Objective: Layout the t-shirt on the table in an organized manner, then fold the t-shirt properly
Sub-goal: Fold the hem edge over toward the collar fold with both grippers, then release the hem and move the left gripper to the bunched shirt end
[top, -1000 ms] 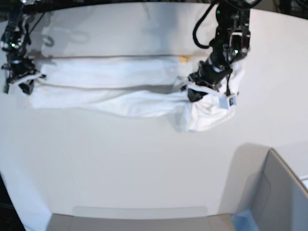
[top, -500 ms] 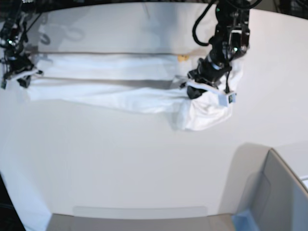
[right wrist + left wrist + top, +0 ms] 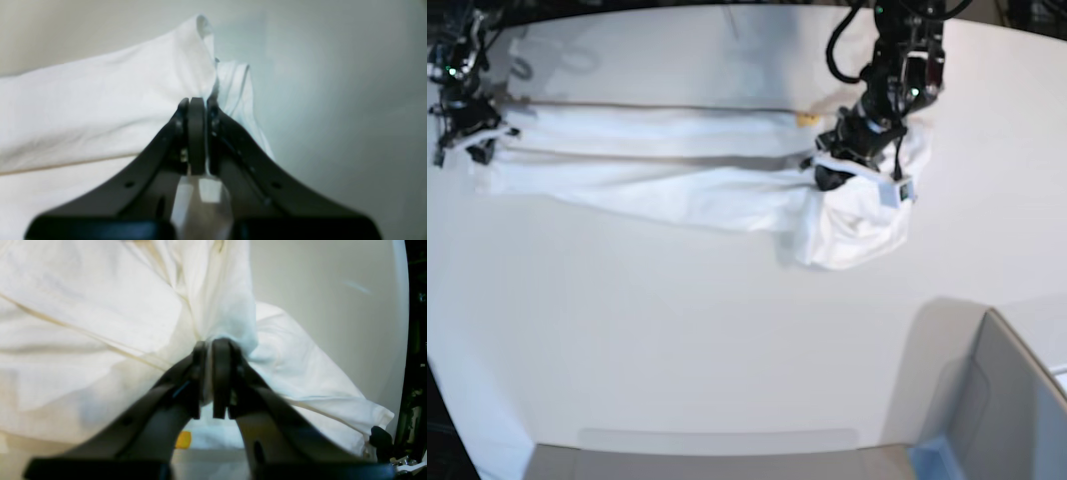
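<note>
Both jaws pinching t-shirt [image 3: 677,180], table [image 3: 677,330]

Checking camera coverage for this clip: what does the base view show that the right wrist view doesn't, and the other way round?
Only the base view shows the whole t-shirt stretched between both arms, the left gripper and the grey bin. Only the right wrist view shows the right gripper up close, jaws pinched on a bunched fabric edge. Both show the white shirt lying on the table.
</note>
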Available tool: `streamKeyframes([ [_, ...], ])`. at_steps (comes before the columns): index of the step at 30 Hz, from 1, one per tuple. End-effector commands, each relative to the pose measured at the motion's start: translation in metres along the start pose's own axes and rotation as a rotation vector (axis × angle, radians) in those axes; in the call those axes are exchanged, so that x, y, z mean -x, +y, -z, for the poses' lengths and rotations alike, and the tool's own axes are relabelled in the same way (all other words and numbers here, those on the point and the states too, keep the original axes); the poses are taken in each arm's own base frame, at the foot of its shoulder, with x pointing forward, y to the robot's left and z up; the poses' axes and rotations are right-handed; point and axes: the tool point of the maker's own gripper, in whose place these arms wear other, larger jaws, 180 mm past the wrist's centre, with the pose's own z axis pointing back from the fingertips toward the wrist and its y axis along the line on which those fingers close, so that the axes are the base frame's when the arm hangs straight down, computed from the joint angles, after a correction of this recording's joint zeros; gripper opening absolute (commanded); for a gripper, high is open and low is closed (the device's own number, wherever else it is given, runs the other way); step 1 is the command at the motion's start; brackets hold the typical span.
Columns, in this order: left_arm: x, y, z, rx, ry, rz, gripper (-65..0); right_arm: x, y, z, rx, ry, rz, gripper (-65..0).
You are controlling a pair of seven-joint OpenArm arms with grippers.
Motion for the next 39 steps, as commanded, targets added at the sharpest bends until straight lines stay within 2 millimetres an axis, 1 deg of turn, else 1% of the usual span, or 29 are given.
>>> streamKeyframes([
  [1,-0.008,-0.007,-0.003,0.019,-0.03,0.011,-54.4,-0.008,-0.003,-0.002,0.007,-0.014,-0.014,-62.0],
  [3,-0.007,-0.005,-0.003,0.017,-0.028,0.011,-51.0,-0.001,-0.004,-0.004,0.009,0.001,-0.017,-56.5],
  [5,-0.001,-0.005,-0.003,0.016,0.006,0.012,-48.7,0.003,-0.004,-0.006,0.006,0.011,-0.023,-50.6],
  [7,0.009,-0.005,-0.003,0.016,0.073,0.012,-47.6,0.0,-0.004,-0.007,0.006,0.001,-0.024,-46.2],
  [9,0.018,-0.005,-0.004,0.016,0.126,0.01,-47.3,-0.004,-0.004,-0.01,0.009,-0.014,-0.027,-43.5],
  [12,0.018,-0.003,-0.005,0.01,0.124,0.004,-47.3,-0.023,-0.006,-0.018,0.021,-0.072,-0.027,-42.8],
  [14,0.007,0.004,-0.006,-0.006,0.084,-0.016,-47.3,-0.037,-0.007,-0.026,0.033,-0.12,-0.015,-42.8],
  [16,0.003,0.014,-0.008,-0.031,0.066,-0.035,-47.3,-0.053,-0.008,-0.034,0.042,-0.167,-0.02,-42.8],
  [17,0.002,0.018,-0.009,-0.041,0.06,-0.052,-47.3,-0.057,-0.007,-0.037,0.044,-0.183,-0.017,-42.8],
  [20,-0.012,0.033,-0.013,-0.076,0.005,-0.124,-47.3,-0.077,-0.008,-0.049,0.058,-0.246,-0.023,-42.8],
  [22,-0.02,0.041,-0.016,-0.091,-0.026,-0.157,-47.3,-0.089,-0.002,-0.055,0.051,-0.281,-0.036,-42.8],
  [24,-0.028,0.044,-0.017,-0.096,-0.047,-0.159,-47.3,-0.097,0.004,-0.059,0.039,-0.304,-0.049,-42.8],
  [26,-0.046,0.031,-0.014,-0.059,-0.082,-0.141,-47.0,-0.105,0.015,-0.058,0.009,-0.324,-0.054,-42.8],
  [27,-0.055,0.023,-0.012,-0.04,-0.095,-0.133,-46.9,-0.108,0.027,-0.055,-0.025,-0.33,-0.049,-42.8],
  [29,-0.068,0.005,-0.008,0.002,-0.11,-0.1,-45.7,-0.107,0.054,-0.047,-0.102,-0.321,-0.051,-42.8],
  [32,-0.081,-0.022,-0.003,0.057,-0.112,-0.01,-39.1,-0.097,0.105,-0.033,-0.23,-0.284,-0.077,-42.8],
  [34,-0.081,-0.031,0.003,0.074,-0.096,0.024,-35.5,-0.088,0.125,-0.024,-0.281,-0.253,-0.081,-42.8],
  [35,-0.079,-0.035,0.007,0.077,-0.082,0.047,-35.0,-0.083,0.135,-0.019,-0.306,-0.236,-0.082,-42.8],
  [36,-0.077,-0.035,0.01,0.074,-0.069,0.058,-35.1,-0.076,0.141,-0.014,-0.32,-0.213,-0.08,-42.8],
  [39,-0.068,-0.031,0.025,0.053,-0.014,0.092,-35.1,-0.059,0.146,-0.001,-0.332,-0.156,-0.072,-42.8],
])
